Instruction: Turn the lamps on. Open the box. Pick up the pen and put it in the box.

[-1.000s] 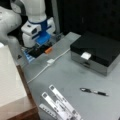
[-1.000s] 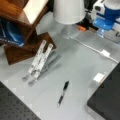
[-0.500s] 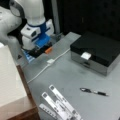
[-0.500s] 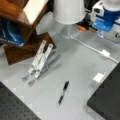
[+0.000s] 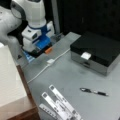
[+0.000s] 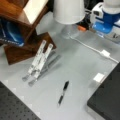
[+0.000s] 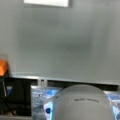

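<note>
The gripper (image 5: 40, 47) sits low at the far end of the grey table (image 5: 75, 82), toward a front view's upper left, with its blue-and-white body just above a small orange part (image 5: 48, 50). Whether its jaws are apart or together cannot be told. It holds nothing that shows.

The box (image 5: 96, 51) lies well apart from the gripper, toward a front view's right, its black lid down and its white latch (image 5: 85, 55) on the lid's front edge. Its long axis runs along the table's far-right edge.

The pen (image 5: 93, 91) lies flat on bare table, farther from the gripper than the box and nearer a front view's bottom. In a front view its long axis runs nearly left to right; in a front view the pen (image 6: 63, 92) lies steeply, well clear of the box (image 6: 107, 100).

Open table surrounds the pen on all sides. A white cable (image 5: 47, 66) crosses the surface between gripper and pen. A folding stand (image 5: 58, 105) occupies the near-left table edge, beside a wooden shelf (image 6: 22, 32). A white lamp shade (image 6: 68, 11) stands next to the gripper (image 6: 106, 21).
</note>
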Motion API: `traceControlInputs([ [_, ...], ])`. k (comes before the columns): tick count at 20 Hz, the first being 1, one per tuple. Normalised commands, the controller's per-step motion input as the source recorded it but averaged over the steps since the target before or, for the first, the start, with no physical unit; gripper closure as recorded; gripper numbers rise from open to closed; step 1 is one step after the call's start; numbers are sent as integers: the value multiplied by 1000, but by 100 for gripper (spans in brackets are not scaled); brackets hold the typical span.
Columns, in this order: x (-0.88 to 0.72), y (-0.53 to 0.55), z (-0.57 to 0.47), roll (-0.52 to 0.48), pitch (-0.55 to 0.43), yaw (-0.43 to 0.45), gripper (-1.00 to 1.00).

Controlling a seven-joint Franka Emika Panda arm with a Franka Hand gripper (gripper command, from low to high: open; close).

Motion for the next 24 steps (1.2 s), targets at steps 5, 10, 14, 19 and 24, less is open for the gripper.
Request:
traceControlInputs([
  [5,-479,-118,-454,162,-407,-20,100],
  [10,-517,-124,-519,147,-417,-19,100],
  [14,-582,-69,-563,116,-422,-30,100],
  [19,-663,-44,-572,107,-464,-25,100],
  [24,-757,-35,-583,90,-521,-24,100],
])
